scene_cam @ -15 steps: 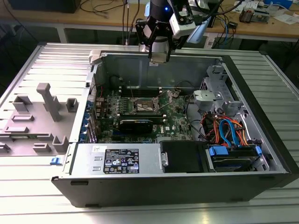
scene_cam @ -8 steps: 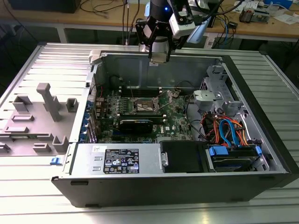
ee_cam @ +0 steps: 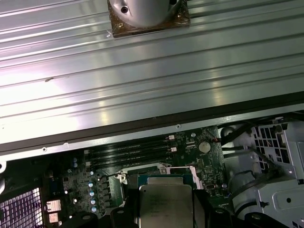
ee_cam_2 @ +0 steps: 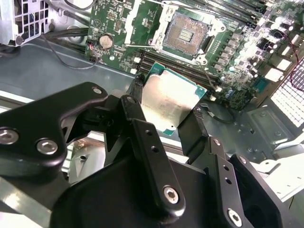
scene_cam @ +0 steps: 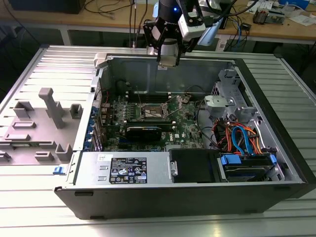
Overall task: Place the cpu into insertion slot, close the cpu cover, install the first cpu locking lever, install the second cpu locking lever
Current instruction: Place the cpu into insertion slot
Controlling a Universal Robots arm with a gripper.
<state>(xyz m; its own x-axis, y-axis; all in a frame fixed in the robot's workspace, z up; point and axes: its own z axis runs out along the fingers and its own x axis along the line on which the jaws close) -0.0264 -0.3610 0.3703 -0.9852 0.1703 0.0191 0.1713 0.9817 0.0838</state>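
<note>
The ribbed metal desk (scene_cam: pixel 39 217) carries an open computer case (scene_cam: pixel 148 190), with its green motherboard (scene_cam: pixel 185 126) facing up. High over the case wall at the top of the exterior view hangs the pincer (scene_cam: pixel 168 61). It pinches the cpu (ee_cam_2: pixel 167 102) by two opposite edges, metal top towards the wrist cameras. The insertion slot (ee_cam_2: pixel 187 31) lies uncovered, well apart from the chip. Placement looks to be the step in hand. Keep the chip level, square its edges to the socket rim, lower it straight, and never slide it across the contacts.
</note>
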